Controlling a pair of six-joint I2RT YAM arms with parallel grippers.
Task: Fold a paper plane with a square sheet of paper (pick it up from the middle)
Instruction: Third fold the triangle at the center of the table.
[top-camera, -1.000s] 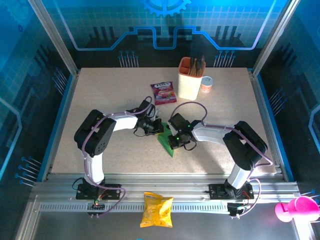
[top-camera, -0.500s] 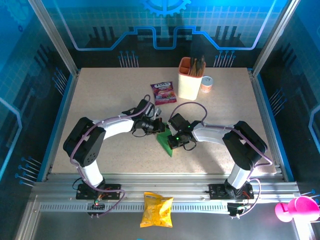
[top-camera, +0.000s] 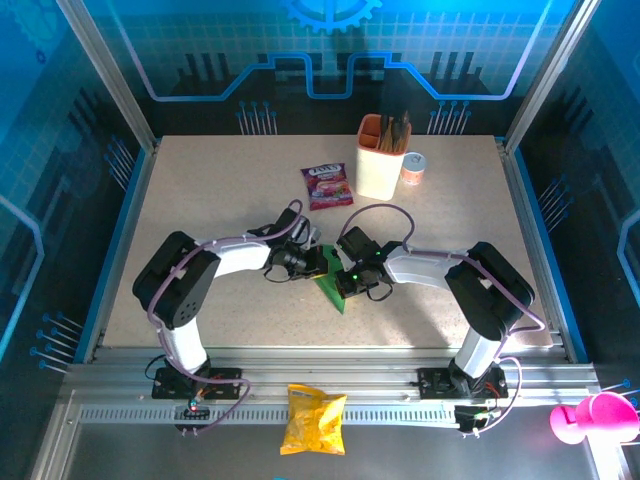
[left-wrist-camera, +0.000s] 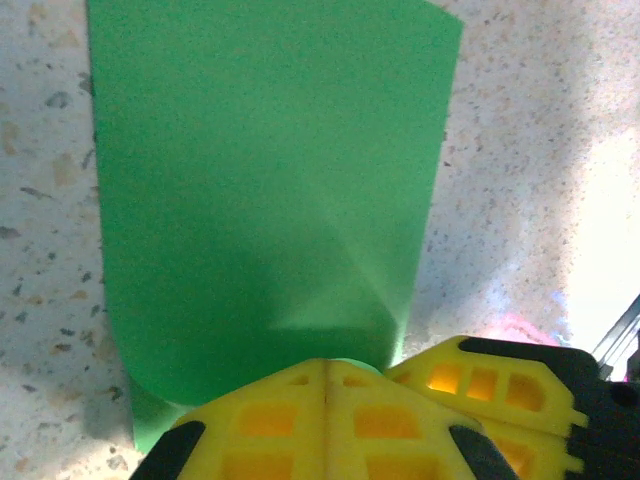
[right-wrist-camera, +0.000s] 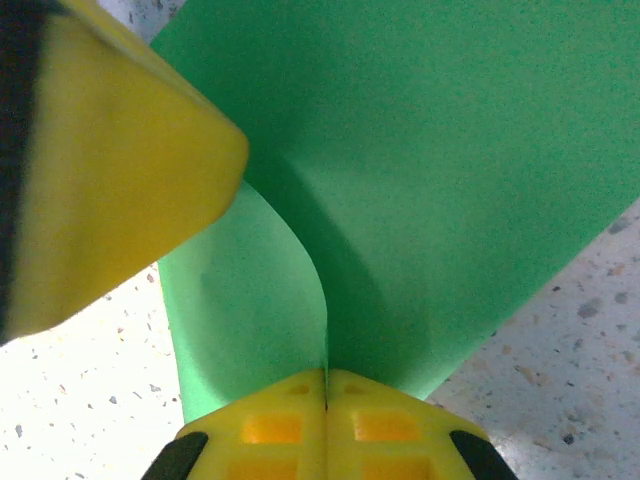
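Square sheet of paper: count one, bright green, partly folded to a narrow wedge, held mid-surface between two tools. Near rail: one yellow crisp bag; one pink plastic item at the right corner, kind unclear. Arms: two, bases bolted on the rail. Middle of the surface: the sheet, its long axis running near to far with a slight lean to the left, pointed end toward the near edge, broad end away. Left tool: one, reaching in from the sheet's left, fingers together and apparently pinching its edge. Right tool: one, reaching in from the sheet's right, fingers together, clamped on a raised fold of the sheet. Both tools touch the sheet and sit just beside each other across its axis; the right tool is a little nearer the near edge. Judged: the next crease depends on that axis staying between them. Far half: one purple snack sachet; one cream holder with dark sticks; one small can just beside the holder, on its right.
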